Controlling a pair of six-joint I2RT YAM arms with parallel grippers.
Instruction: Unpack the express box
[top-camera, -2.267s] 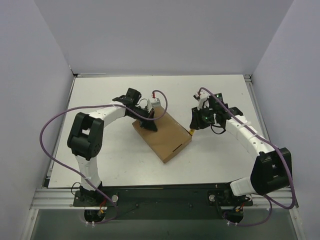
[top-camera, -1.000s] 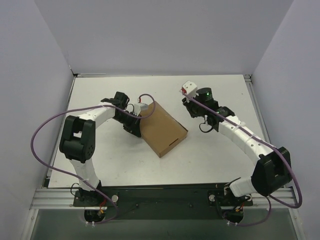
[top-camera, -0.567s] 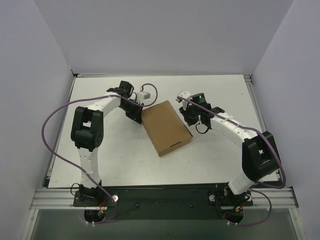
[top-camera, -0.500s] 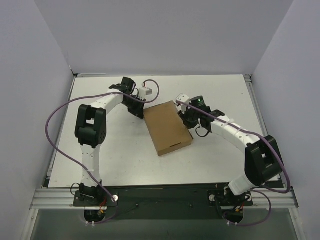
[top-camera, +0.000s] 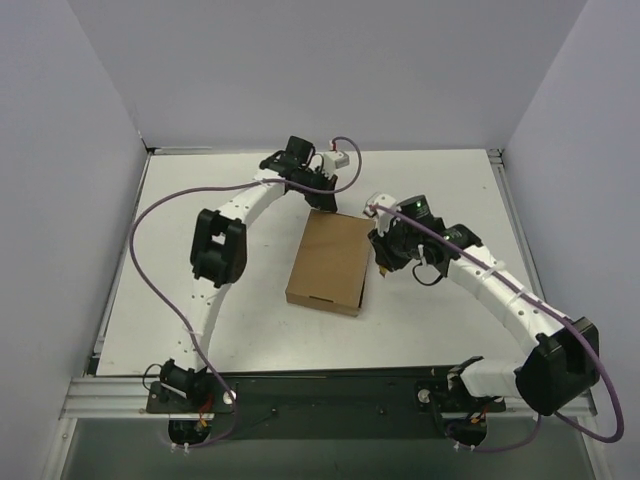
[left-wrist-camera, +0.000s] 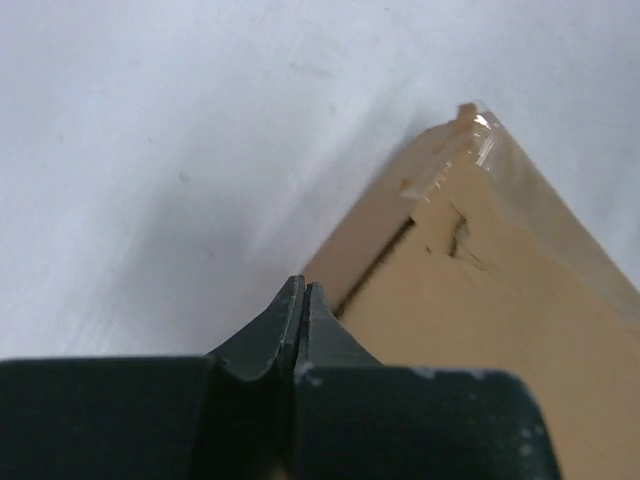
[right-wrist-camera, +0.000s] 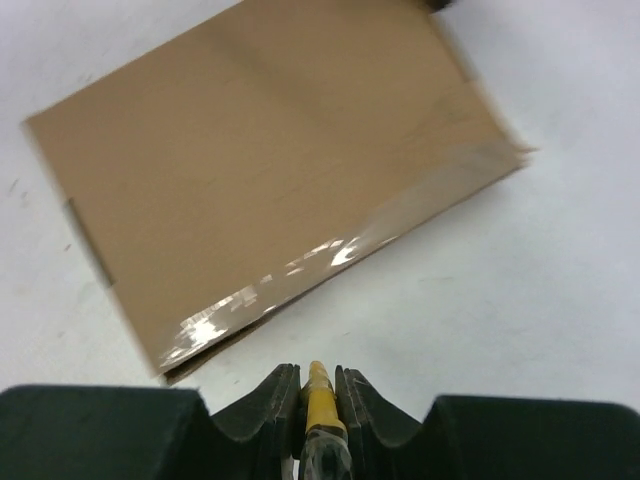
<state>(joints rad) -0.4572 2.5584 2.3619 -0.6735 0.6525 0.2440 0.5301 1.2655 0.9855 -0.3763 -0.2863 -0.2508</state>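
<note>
The express box (top-camera: 331, 260) is a flat brown cardboard mailer lying shut on the white table, with clear tape along its right edge (right-wrist-camera: 330, 255). My left gripper (top-camera: 322, 200) is shut and empty, its tips at the box's far corner (left-wrist-camera: 440, 190). My right gripper (top-camera: 383, 262) sits just right of the box's taped side and is shut on a small yellow utility knife (right-wrist-camera: 320, 400), whose tip points at the taped edge from a short gap away.
The white table (top-camera: 200, 300) is walled by pale panels at the back and sides. A black rail (top-camera: 330, 390) with both arm bases runs along the near edge. Purple cables loop off both arms.
The box has turned clockwise and now lies nearly square to the table. My left gripper moved away to the box's far edge. My right gripper with the knife is still at the box's right side.
</note>
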